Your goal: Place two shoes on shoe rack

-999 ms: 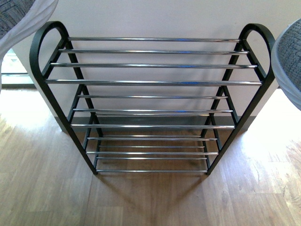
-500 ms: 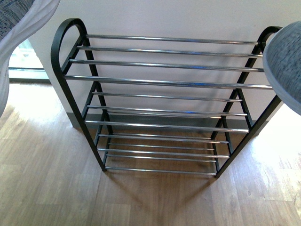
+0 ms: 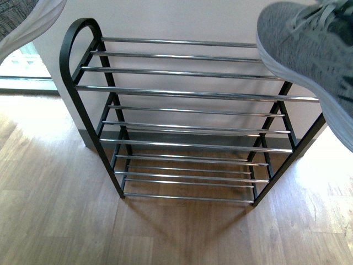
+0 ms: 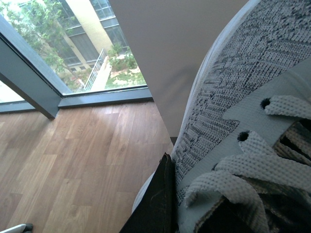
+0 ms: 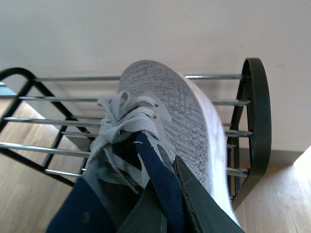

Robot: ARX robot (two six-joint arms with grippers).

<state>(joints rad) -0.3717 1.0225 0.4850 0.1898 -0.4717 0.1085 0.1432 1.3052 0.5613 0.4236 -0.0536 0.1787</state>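
The shoe rack [image 3: 193, 94] stands against a white wall, with a black frame and chrome bars. One grey sneaker [image 3: 311, 52] hangs over the right end of its top tier, toe pointing towards the wall. My right gripper [image 5: 167, 194] is shut on this grey sneaker [image 5: 170, 107], clamping the navy lining at the collar. The rack's end loop [image 5: 255, 97] shows beside the toe. A second grey sneaker [image 3: 25, 19] shows at the upper left, off the rack's left end. My left gripper [image 4: 184, 206] is shut on that sneaker [image 4: 233, 87] by its laced side. Neither gripper shows in the front view.
Wooden floor [image 3: 176, 232] lies in front of the rack. A floor-level window [image 4: 53, 63] with a grey frame lies to the left of the rack, beyond the white wall's corner [image 4: 160, 97].
The right sneaker has swung in from the right edge over the rack's top tier. The view shifted so the rack sits further right. The left sneaker stays at the upper left.
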